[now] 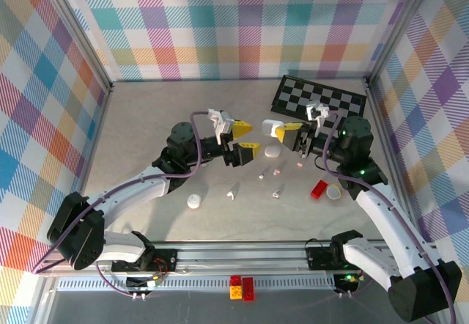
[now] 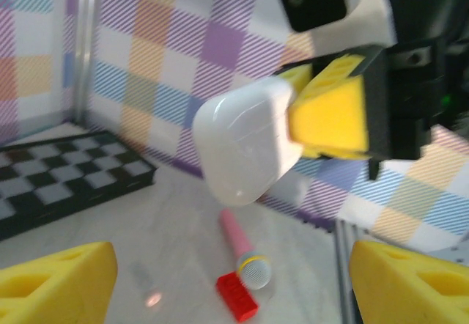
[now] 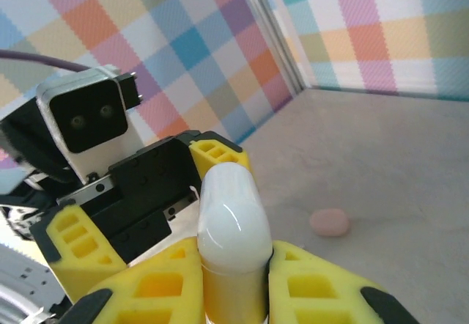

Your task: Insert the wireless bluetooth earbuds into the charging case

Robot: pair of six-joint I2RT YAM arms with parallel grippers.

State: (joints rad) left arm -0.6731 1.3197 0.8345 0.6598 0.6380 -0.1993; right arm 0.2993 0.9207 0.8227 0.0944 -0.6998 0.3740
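Earbuds [image 1: 261, 171] lie scattered on the bench [image 1: 146, 119] between the two arms. They look tiny, light and glossy, hard plastic with short stems, so they will likely skid or roll and are best pinched across the bud. The right pincer [image 3: 233, 280] is clamped on the smooth, white, pebble-shaped charging case [image 3: 231, 207], held aloft. The left pincer [image 1: 247, 138] gapes wide and empty.
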